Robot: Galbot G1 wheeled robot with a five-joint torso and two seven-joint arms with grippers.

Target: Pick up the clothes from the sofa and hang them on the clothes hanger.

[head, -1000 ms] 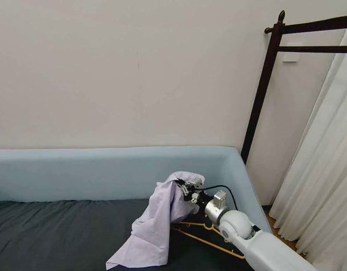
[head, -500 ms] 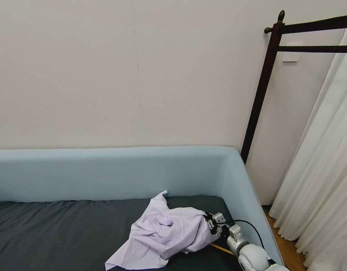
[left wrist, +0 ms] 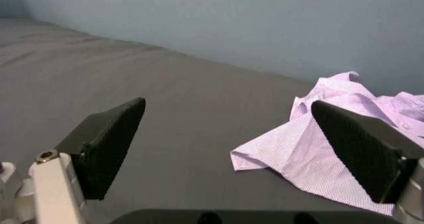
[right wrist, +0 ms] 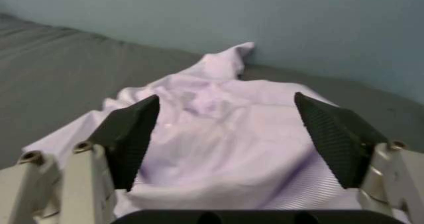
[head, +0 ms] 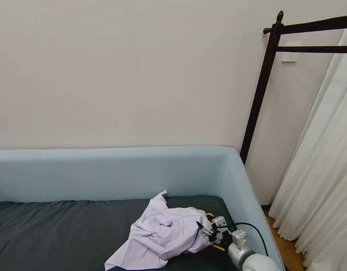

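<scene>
Right hand (head: 206,229), at the lower right of the head view, has its fingers spread wide and grasps nothing; it sits at the right edge of the crumpled shirt (head: 162,232). Left hand (left wrist: 229,104) is likewise unclenched and empty, poised over the dark seat. The sofa (head: 105,169) spans the lower half, with a pale blue back and a dark grey seat. A white curtain (head: 326,169) fills the right edge, and a dark wooden clothes rack (head: 263,84) stands at upper right. The lilac shirt lies heaped on the seat, lower centre.
</scene>
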